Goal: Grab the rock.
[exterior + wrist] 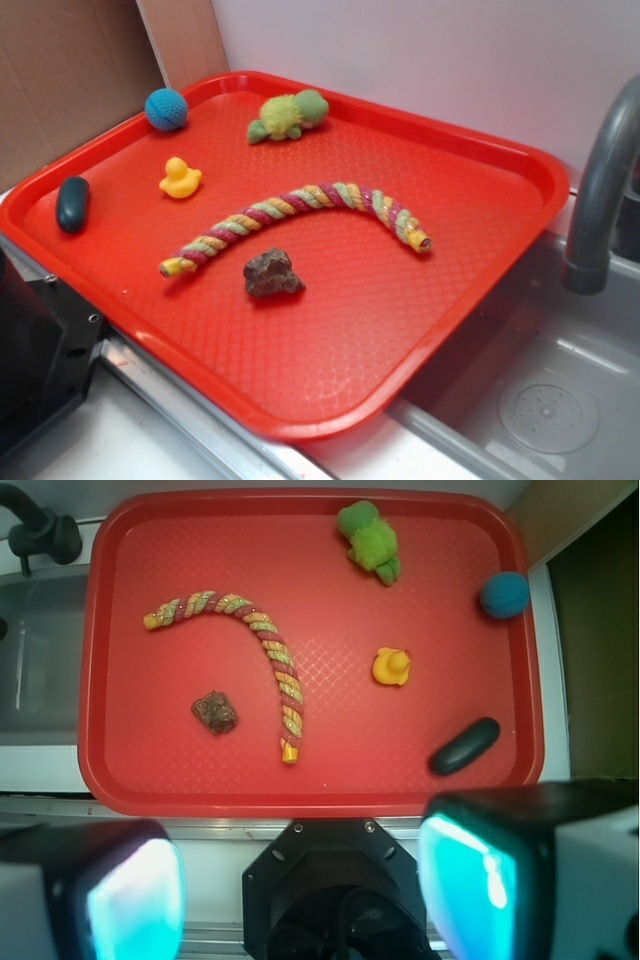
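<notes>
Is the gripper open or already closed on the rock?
Open. In the wrist view the gripper fingers stand wide apart, empty, off the tray; the rock lies untouched beside the rope.

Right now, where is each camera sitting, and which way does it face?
Exterior: off to the side, above, angled down across the red tray toward the wall; faucet at right; no jaws visible.
Wrist: on the arm, high, looking straight down; gripper open along the bottom edge, outside the tray.
Shared: rock, braided rope, yellow duck.
</notes>
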